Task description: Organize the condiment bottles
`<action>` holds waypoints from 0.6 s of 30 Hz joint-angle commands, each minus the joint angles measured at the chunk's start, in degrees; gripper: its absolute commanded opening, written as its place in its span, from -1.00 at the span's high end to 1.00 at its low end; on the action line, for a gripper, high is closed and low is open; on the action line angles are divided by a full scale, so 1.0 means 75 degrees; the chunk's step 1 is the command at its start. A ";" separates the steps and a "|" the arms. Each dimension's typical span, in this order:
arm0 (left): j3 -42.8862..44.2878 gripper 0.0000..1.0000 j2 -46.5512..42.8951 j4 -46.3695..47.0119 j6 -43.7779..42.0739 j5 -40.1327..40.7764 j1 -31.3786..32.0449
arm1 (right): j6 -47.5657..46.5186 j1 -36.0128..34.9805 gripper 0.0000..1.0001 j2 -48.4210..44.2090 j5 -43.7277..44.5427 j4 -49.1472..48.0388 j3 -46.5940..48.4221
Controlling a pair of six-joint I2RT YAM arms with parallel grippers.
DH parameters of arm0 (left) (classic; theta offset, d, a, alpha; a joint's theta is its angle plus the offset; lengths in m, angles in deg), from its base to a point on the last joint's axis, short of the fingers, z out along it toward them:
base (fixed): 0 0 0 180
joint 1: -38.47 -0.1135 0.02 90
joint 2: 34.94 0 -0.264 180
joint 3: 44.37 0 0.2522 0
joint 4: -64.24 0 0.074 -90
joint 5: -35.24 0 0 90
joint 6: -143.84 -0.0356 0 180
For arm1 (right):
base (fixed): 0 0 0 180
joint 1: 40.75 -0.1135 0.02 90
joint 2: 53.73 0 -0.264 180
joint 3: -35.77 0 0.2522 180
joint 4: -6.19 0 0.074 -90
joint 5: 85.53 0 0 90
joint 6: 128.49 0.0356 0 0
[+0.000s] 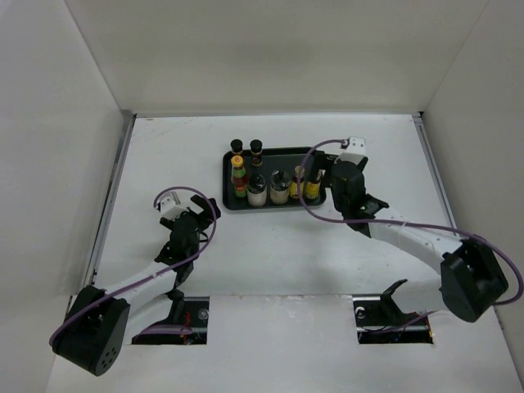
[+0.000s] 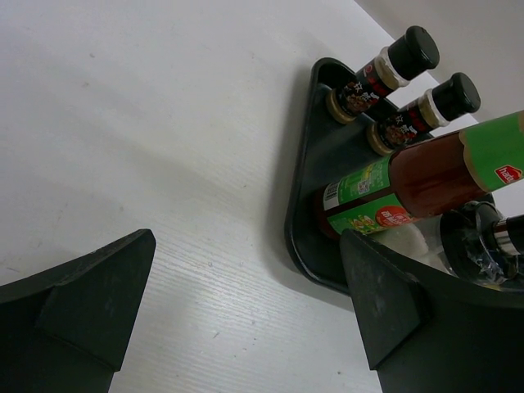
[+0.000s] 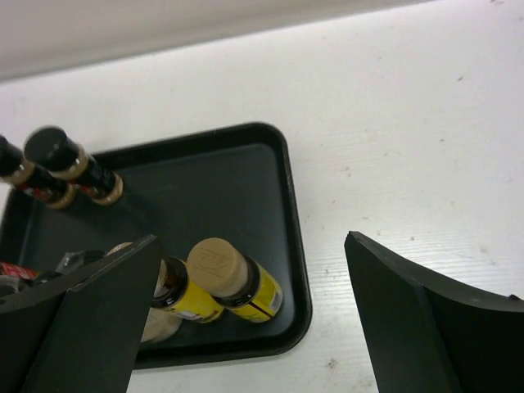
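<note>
Seven bottles: all stand upright on the black tray [image 1: 282, 160]; I see none on the bare table [image 1: 270, 270].
Back row: two short dark bottles [image 1: 237, 148] with black caps, side by side at the tray's far left.
Front row: one red bottle [image 1: 239, 177] with a yellow cap, then two pale jars [image 1: 257, 191], then two yellow-labelled bottles [image 1: 313, 187].
Other counts: one tray, two arms.
Left gripper [image 1: 196, 214]: jaws wide apart, nothing between them, over the table in front of the tray's left corner.
Right gripper [image 1: 334, 182]: jaws wide apart, holding nothing, at the tray's right edge, close to the yellow-labelled bottles.
Done: by my judgement almost everything, since the same kinds stand together.
Left: probably only to move the arms away.
</note>
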 commanded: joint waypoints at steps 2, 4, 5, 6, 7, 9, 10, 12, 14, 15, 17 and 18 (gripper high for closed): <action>0.0237 -1.00 0.0116 0.0254 0.0035 0.0148 -0.0069 | 0.0876 0.0269 -1.00 -0.0833 0.0698 -0.0696 -0.0766; 0.0319 -1.00 0.0292 0.0208 0.0011 0.0184 -0.0104 | 0.1427 0.0492 -1.00 -0.1057 0.0746 -0.0920 -0.1248; 0.0377 -1.00 0.0339 0.0115 0.0000 0.0184 -0.0139 | 0.1742 0.0609 -1.00 -0.1139 0.0769 -0.0978 -0.1493; 0.0448 -1.00 0.0363 -0.0037 0.0000 0.0195 -0.0175 | 0.2093 0.0726 -1.00 -0.1221 0.0770 -0.1014 -0.1727; 0.0518 -1.00 0.0398 -0.0166 0.0000 0.0230 -0.0210 | 0.2491 0.0832 -1.00 -0.1303 0.0746 -0.0991 -0.1950; 0.0612 -1.00 0.0562 -0.0319 0.0000 0.0382 -0.0280 | 0.3219 0.1089 -1.00 -0.1455 0.0653 -0.0944 -0.2361; 0.0682 -1.00 0.0690 -0.0401 0.0000 0.0464 -0.0315 | 0.3466 0.1230 -1.00 -0.1514 0.0571 -0.1013 -0.2548; 0.0787 -1.00 0.0773 -0.0600 -0.0012 0.0465 -0.0362 | 0.3806 0.1499 -1.00 -0.1631 0.0349 -0.1061 -0.2877; 0.0905 -1.00 0.0843 -0.0823 -0.0012 0.0523 -0.0397 | 0.4018 0.1641 -1.00 -0.1795 0.0289 -0.1154 -0.3181; 0.0975 -1.00 0.0878 -0.0893 -0.0012 0.0547 -0.0409 | 0.4077 0.1699 -1.00 -0.1865 0.0336 -0.1236 -0.3299; 0.1081 -1.00 0.0902 -0.1092 -0.0012 0.0570 -0.0421 | 0.4101 0.1782 -1.00 -0.1925 0.0371 -0.1423 -0.3428; 0.1104 -1.00 0.0925 -0.1175 -0.0012 0.0570 -0.0421 | 0.4101 0.1793 -1.00 -0.1913 0.0371 -0.1517 -0.3464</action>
